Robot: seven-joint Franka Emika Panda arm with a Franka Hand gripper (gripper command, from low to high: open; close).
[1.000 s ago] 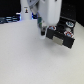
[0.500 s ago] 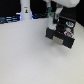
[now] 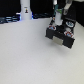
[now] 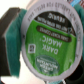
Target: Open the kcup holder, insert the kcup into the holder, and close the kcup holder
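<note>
1. One black box, the kcup holder (image 3: 61, 35), sits on the white table (image 3: 30, 60) toward the exterior view's right, near the far edge. Its front shows a single black face with a pale gray plate in the middle. Several kcups sit in its top slots. Can't tell from here whether a drawer is pulled out; the picture is too blurry.
2. The kcup hangs from the gripper right over the top of the box, white with a bit of green showing at its upper end.
3. The kcup (image 4: 46, 44) fills nearly the whole wrist view. Its lid is a round foil with a white rim and a green face that reads "DARK MAGIC", plus smaller print too fuzzy to make out.
4. The cup is right up against the wrist camera, and teal finger pads show at the sides, so it's clamped in the pincer.
5. Dark blurry shapes sit around the lid's edges.
</note>
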